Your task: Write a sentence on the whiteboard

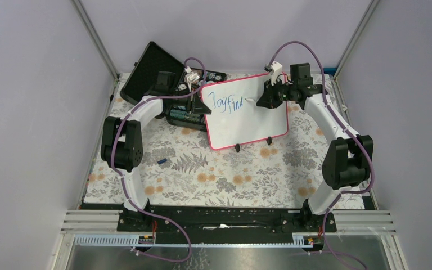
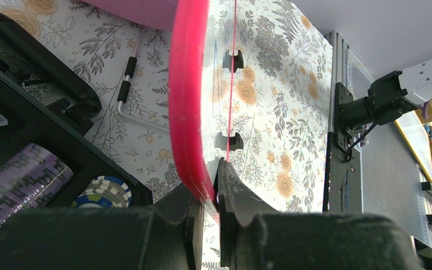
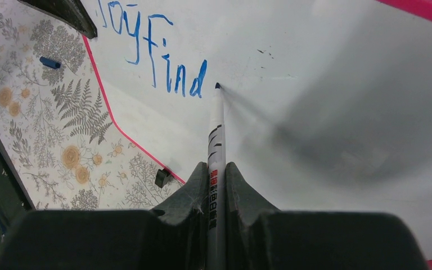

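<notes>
Top view: whiteboard (image 1: 247,112) sits upper centre of frame, over the floral tabletop (image 1: 225,180), pink frame all round, two black feet on its lower edge. Can't tell if the feet touch the tabletop.

Left claw (image 2: 211,191) is clamped on the board's left edge. In the left wrist view the pink frame runs straight down into the fingers, one on each face.

Right claw (image 3: 216,180) is closed tight on a marker (image 3: 216,135), a white barrel with black print that points up-frame in the right wrist view. The tip is on the white surface just right of the last letter.

The blue writing (image 3: 152,53) reads "Joyfind" and sits in the upper left part of the board. Rest of the board is blank apart from a few small specks.

An open black case (image 1: 152,73) is at upper left of the top view, just behind the board's left edge, with stacked chips (image 2: 107,191) inside. A small blue piece (image 1: 162,161) lies on the tabletop left of centre, well apart from the board.
</notes>
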Tool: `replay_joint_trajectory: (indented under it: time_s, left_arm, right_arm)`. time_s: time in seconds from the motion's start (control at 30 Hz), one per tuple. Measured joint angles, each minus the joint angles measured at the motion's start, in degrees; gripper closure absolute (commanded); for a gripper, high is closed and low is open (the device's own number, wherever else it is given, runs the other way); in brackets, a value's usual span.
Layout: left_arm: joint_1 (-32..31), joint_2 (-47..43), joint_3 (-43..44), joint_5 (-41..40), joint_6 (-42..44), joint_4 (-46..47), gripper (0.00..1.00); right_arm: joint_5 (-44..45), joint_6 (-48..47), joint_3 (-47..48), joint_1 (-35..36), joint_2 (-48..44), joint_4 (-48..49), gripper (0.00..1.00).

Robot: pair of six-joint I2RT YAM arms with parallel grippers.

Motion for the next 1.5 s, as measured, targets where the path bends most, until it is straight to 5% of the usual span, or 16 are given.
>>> replay_joint_trajectory:
  time_s: [1.5]
  left_arm:
    - [0.0, 0.0, 0.0, -0.1, 0.0, 0.0, 1.00]
  right_arm:
    - [0.5, -2.5, -0.6, 0.2, 0.2, -1.7, 1.00]
